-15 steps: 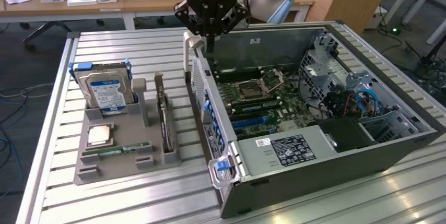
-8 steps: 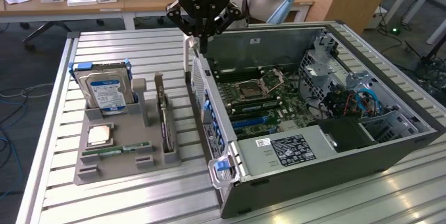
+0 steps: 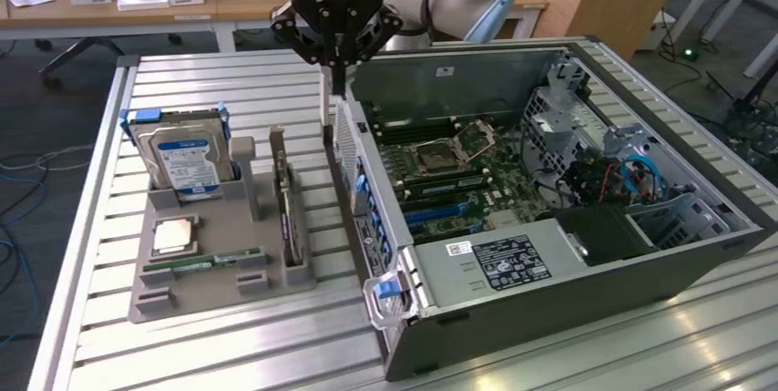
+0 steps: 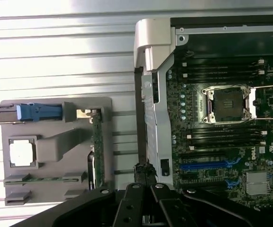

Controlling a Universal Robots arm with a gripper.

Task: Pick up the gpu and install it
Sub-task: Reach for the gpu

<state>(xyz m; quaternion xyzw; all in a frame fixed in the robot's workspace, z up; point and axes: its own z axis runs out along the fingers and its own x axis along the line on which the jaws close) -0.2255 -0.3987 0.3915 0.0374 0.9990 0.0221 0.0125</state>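
The gpu (image 3: 290,213) is a thin dark card with a pale bracket. It stands on edge in the grey holder tray (image 3: 182,295), on the side nearest the computer case. In the wrist view the gpu (image 4: 97,146) runs along the tray's edge. My gripper (image 3: 333,61) hangs shut above the far end of the case wall facing the tray, beyond the card's far end and apart from it. In the wrist view my gripper (image 4: 144,172) shows dark closed tips over that wall's edge, with nothing visibly held.
The open computer case (image 3: 547,318) lies on the exterior view's right, its motherboard (image 3: 438,163) and blue slots (image 4: 207,165) exposed. The tray also holds a hard drive (image 3: 182,159), a processor (image 3: 174,236) and a green memory stick (image 3: 200,263). Slatted metal table (image 3: 219,354) lies underneath.
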